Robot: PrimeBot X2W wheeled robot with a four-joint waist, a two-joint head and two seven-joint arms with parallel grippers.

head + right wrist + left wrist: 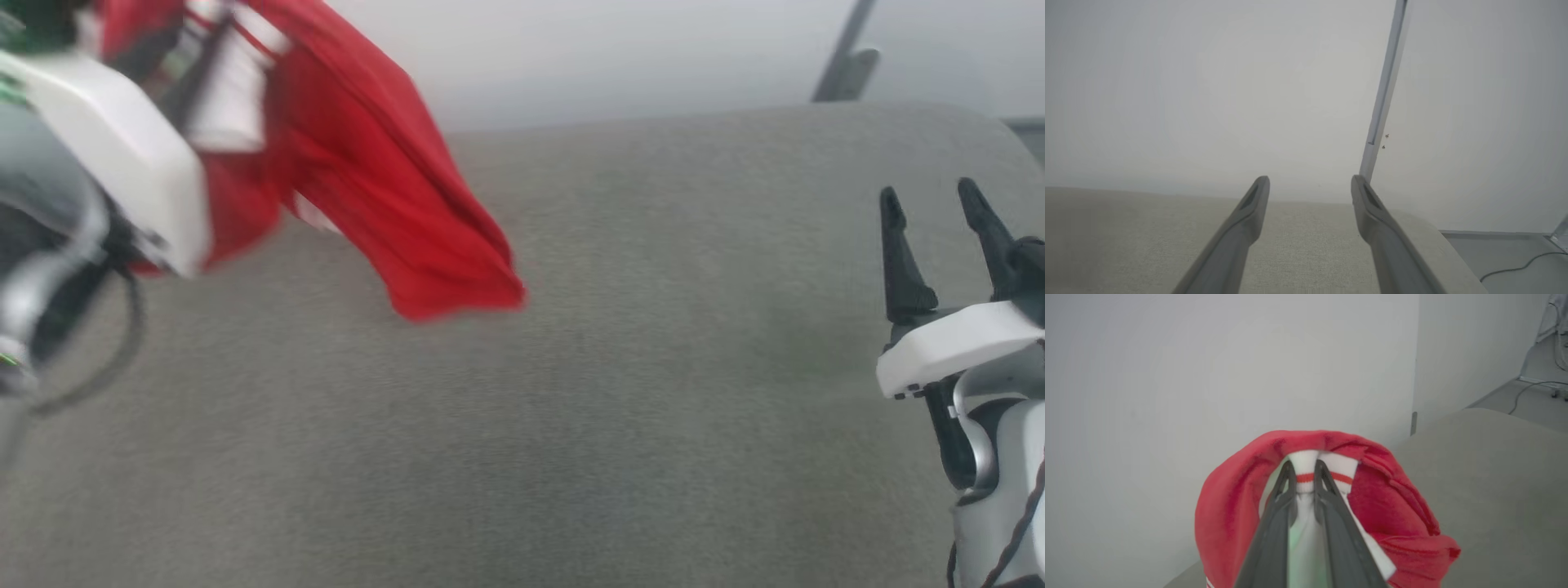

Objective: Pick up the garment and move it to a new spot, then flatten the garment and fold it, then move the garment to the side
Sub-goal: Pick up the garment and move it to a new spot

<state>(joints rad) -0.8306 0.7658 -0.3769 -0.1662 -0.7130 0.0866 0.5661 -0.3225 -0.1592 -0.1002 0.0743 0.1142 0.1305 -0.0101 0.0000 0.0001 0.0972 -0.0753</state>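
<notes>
Garment [1396, 514] drapes around left pincer [1304, 466], which clamps its striped white cuff.

garment [384, 188]: blurred, top cut by head view's edge | left arm [106, 155]: blurred, jaws unclear against garment | left wrist view: garment's bottom cut off | right arm [996, 457]: cut by corner

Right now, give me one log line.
left gripper: shut on garment | garment: hanging above grey cushion | right gripper: open, holding nothing | fold: not started
</notes>
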